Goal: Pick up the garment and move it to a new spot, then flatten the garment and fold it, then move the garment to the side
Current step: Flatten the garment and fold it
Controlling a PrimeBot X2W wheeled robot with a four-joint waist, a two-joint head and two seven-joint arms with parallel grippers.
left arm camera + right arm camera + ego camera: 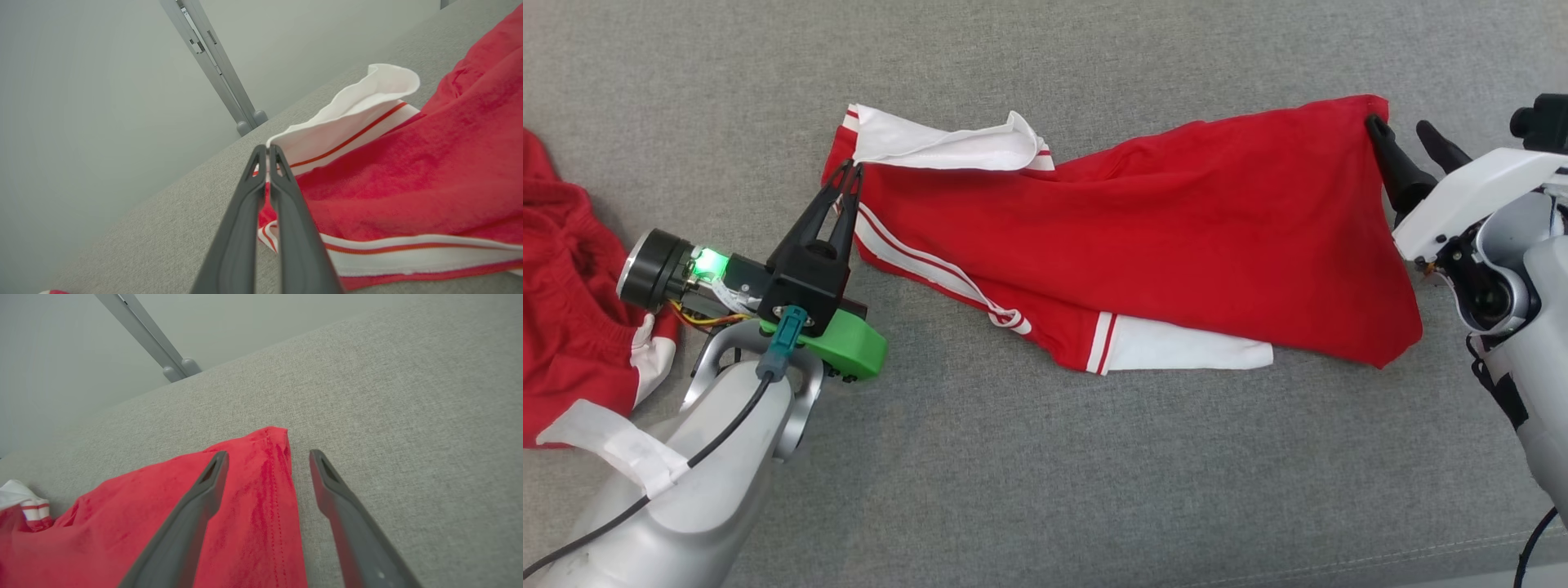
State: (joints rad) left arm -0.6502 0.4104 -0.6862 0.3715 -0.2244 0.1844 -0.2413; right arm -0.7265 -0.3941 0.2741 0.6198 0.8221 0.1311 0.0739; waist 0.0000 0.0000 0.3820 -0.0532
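The garment (1176, 229) is a red piece with white panels and white stripes, spread across the grey cushion from centre to right. My left gripper (852, 170) is shut on its left corner, where the white cuff (347, 118) folds over. In the left wrist view the fingers (286, 212) pinch the red and white edge. My right gripper (1405, 131) stands open at the garment's far right corner (269, 441). One finger (196, 506) lies over the red cloth; the other finger (343, 506) is over bare cushion beside the hem.
A second red and white garment (572, 310) lies bunched at the left edge, beside my left forearm. The grey cushion (1045, 474) stretches wide in front and behind. A grey metal post (216, 61) stands beyond the cushion's far edge.
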